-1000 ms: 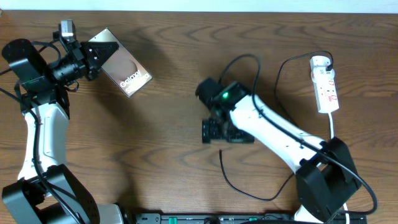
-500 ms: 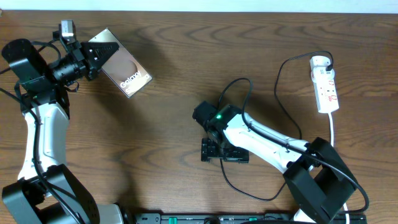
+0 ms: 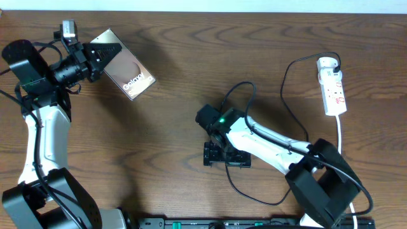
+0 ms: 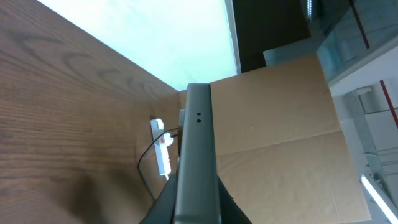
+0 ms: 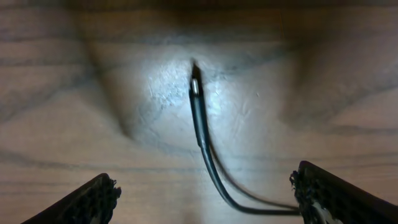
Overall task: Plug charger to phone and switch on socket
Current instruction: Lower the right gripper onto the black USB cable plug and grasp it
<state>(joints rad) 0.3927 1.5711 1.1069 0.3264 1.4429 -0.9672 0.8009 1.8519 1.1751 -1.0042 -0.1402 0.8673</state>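
Near the middle of the brown wood-grain bench (image 3: 172, 121), find the long thin black charger cable (image 5: 198, 124) lying flat, its small metal-tipped plug end pointing away from the wrist camera. Note the right claw (image 5: 205, 196) released, jaws wide on either side of the cable and touching nothing. Far left, see the left claw (image 3: 94, 58) clenched on one end of the flat pinkish-bronze slab of a phone (image 3: 129, 71), held tilted and well apart from the plug. Far right, leave the narrow white power strip socket (image 3: 333, 84) for later; cannot tell its switch position from these views.

Judged step: picking up the plug end. Lower straight down, keeping the cable centred between the pads. Close just behind the metal tip, on the slightly thicker part, not on the limp cable further back, to keep the tip aimed and stop droop. Leave enough tip protruding to enter the port. Squeeze firmly; expect a thin round cable to roll or slip sideways. Lift slowly, minding the slack to avoid a snag.
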